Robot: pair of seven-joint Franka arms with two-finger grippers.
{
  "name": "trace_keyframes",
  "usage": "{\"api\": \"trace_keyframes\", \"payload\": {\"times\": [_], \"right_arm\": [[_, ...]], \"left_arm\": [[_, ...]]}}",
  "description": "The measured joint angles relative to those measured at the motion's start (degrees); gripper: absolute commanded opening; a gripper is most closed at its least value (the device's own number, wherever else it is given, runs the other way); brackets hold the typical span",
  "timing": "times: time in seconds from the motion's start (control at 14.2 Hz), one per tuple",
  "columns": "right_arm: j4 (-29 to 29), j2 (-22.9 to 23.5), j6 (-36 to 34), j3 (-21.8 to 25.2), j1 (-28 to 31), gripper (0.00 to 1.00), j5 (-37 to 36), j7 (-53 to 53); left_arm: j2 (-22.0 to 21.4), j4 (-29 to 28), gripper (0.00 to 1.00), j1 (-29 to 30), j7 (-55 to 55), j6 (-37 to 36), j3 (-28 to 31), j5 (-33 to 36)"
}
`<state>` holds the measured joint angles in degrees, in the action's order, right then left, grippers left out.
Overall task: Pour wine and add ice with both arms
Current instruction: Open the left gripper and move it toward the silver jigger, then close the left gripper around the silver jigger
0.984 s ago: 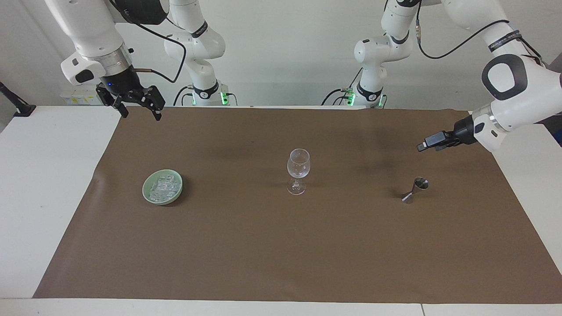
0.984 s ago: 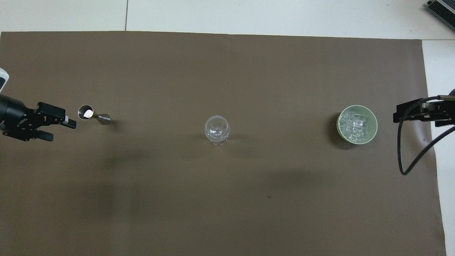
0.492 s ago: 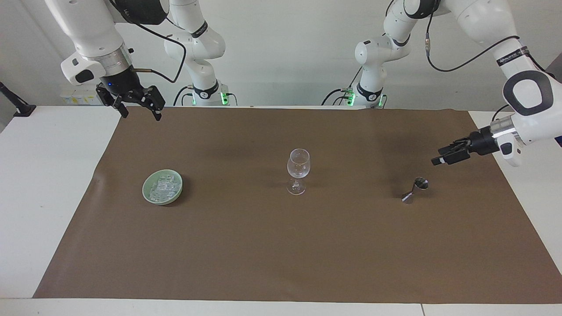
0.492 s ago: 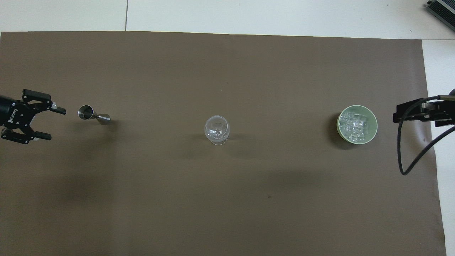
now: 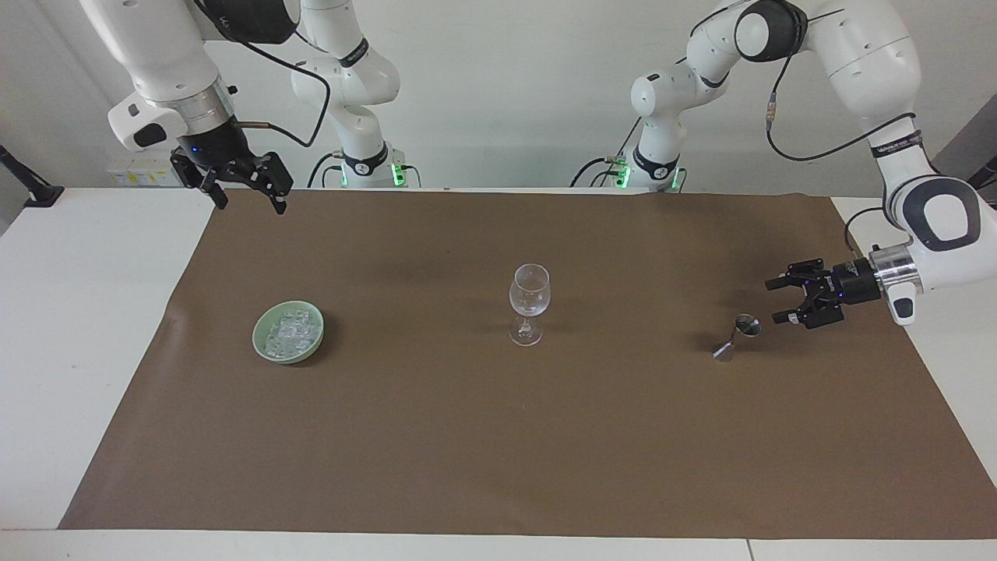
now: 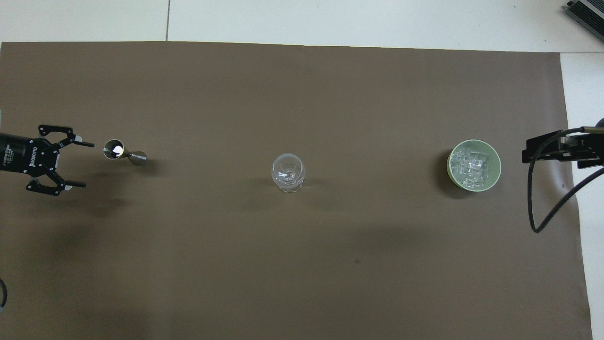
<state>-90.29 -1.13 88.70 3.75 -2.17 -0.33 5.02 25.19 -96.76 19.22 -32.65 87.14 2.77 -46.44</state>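
Observation:
A clear empty wine glass [image 5: 529, 304] stands mid-mat; it also shows in the overhead view [image 6: 288, 172]. A pale green bowl [image 5: 258, 336] toward the right arm's end holds the ice [image 5: 290, 331], a heap of small clear cubes [image 6: 472, 165]. A small steel jigger [image 5: 738, 336] stands toward the left arm's end [image 6: 123, 152]. My left gripper [image 5: 773, 301] is open, held at a slant above and to the side of the jigger's top, not touching it [image 6: 88, 164]. My right gripper [image 5: 251, 206] is open and empty, raised over the mat's end by the bowl; it waits.
A brown mat [image 5: 498, 436] covers most of the white table [image 5: 86, 327]. The right arm's black cable [image 6: 535, 208] hangs beside the bowl in the overhead view. A grey device [image 6: 587, 12] lies at the table's corner farthest from the robots.
My left gripper has come down toward the jigger's level and turned, its open fingers now pointing at the jigger. The right arm, glass, bowl and jigger have not moved.

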Motion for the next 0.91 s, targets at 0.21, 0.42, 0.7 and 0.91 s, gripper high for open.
{"api": "trace_keyframes", "payload": {"times": [0.21, 0.42, 0.7, 0.91], "right_arm": [[0.0, 0.0, 0.0, 0.0, 0.0, 1.0, 0.0, 0.0], [0.0, 0.0, 0.0, 0.0, 0.0, 1.0, 0.0, 0.0], [0.0, 0.0, 0.0, 0.0, 0.0, 1.0, 0.0, 0.0], [0.0, 0.0, 0.0, 0.0, 0.0, 1.0, 0.0, 0.0]], "left_arm": [[3.5, -0.2, 1.0, 0.1, -4.9, 1.1, 0.1, -4.2], [6.9, -0.2, 1.0, 1.6, -5.6, 1.3, 0.2, -7.8], [8.8, -1.9, 1.0, 2.7, -7.8, 4.2, 0.2, -14.9], [9.2, -4.1, 1.0, 2.7, -8.9, 5.3, 0.0, -19.7]]}}
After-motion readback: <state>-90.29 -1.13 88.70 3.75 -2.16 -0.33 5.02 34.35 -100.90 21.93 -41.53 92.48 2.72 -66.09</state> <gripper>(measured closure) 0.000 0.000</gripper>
